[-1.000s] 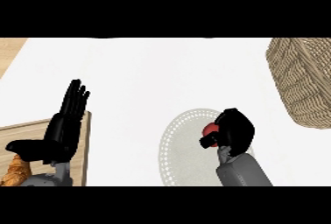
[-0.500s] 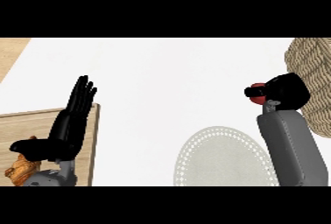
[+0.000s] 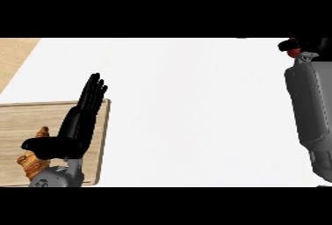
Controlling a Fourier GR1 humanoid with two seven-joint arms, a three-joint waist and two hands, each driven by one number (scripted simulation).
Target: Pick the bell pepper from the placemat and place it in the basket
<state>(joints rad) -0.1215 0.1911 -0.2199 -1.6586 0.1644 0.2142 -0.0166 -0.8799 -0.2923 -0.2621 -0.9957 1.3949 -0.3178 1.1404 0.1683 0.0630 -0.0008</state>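
Observation:
My right hand is at the top right corner of the head view, partly cut off by the picture's edge. A small red patch of the bell pepper shows under its curled fingers, and the hand is shut on it. The grey right forearm runs up the right side. My left hand rests open at the left, fingers pointing up, over the wooden board. Neither the placemat nor the basket is in view.
A wooden cutting board lies at the lower left on the white counter. A brown pastry-like item sits on it beside my left wrist. A tan strip of surface shows at the upper left.
My right hand has carried the bell pepper up and to the right, to the view's top corner. The placemat and the basket have slid out of view. The left hand stays open.

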